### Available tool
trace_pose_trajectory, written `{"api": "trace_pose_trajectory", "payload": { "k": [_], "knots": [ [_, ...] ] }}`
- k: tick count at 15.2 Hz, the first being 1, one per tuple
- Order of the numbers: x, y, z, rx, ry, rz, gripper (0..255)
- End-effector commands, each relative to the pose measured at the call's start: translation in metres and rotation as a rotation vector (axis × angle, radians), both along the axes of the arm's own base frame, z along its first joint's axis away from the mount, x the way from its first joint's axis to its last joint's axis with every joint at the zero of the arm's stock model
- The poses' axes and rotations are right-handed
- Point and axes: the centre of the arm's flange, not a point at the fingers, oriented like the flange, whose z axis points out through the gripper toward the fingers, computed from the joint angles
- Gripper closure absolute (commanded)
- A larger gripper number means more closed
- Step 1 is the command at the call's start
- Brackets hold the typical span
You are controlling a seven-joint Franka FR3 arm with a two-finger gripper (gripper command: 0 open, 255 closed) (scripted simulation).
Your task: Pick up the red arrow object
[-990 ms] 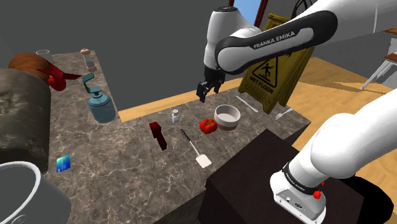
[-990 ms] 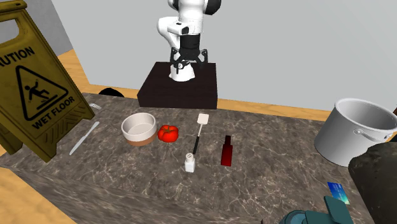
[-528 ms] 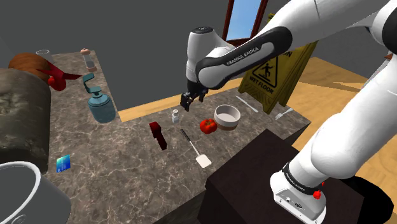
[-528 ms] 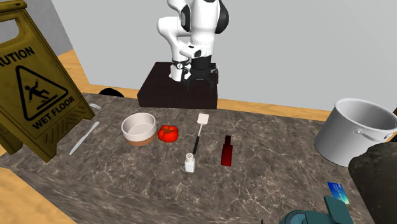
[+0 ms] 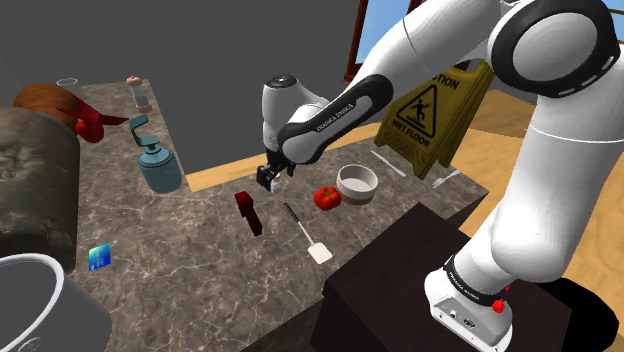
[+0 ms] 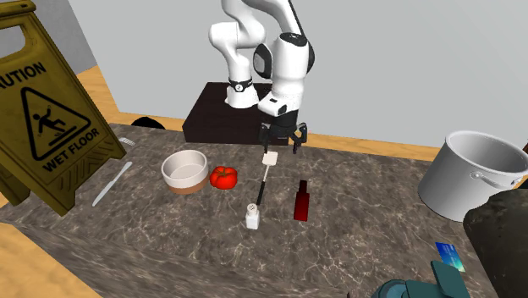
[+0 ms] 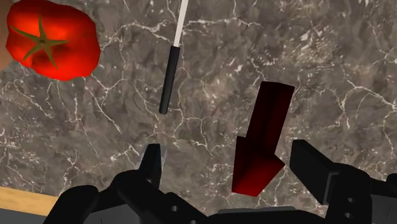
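Observation:
The red arrow (image 5: pixel 249 211) is a dark red block lying flat on the marble counter (image 5: pixel 190 270), between a white shaker (image 6: pixel 252 215) and a blue card. It also lies right of the spatula in the second exterior view (image 6: pixel 301 201). My black gripper (image 5: pixel 268 178) hangs open above the counter, just beside the arrow toward the shoulder view's right. From across the counter, the gripper (image 6: pixel 282 142) is above the spatula's blade. In the wrist view the arrow (image 7: pixel 262 137) lies below the open gripper (image 7: pixel 232 165), nearer one finger (image 7: pixel 312 167); neither finger touches it.
A spatula (image 5: pixel 303 232), a red tomato (image 5: pixel 327 197) and a white bowl (image 5: pixel 357 183) lie close by. A teal soap dispenser (image 5: pixel 157 165) stands further along the counter, a grey pot (image 5: pixel 40 310) near its end. A yellow wet-floor sign (image 5: pixel 430 110) stands behind.
The arm has swung down and toward the shoulder view's left, from above the bowl to just over the arrow and shaker. The fingers stay open; nothing on the counter has moved.

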Motion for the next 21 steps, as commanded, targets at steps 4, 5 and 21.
{"api": "trace_pose_trajectory", "payload": {
  "k": [4, 5, 21],
  "knots": [
    [0.032, 0.033, -0.046, 0.007, -0.003, -0.001, 0],
    [0.039, 0.04, -0.056, 0.009, -0.004, -0.001, 0],
    [0.073, 0.075, -0.144, 0.016, -0.007, -0.002, 255]
  ]
}}
